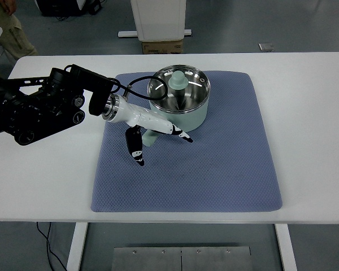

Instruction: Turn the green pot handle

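A white tabletop (305, 113) carries a blue mat (226, 169). The left robot hand (155, 135) straddles the green pot's handle (150, 137), fingers spread around it, not clamped. The pot (179, 97) sits just beyond. The turn looks partway done; more remains, I'd judge.
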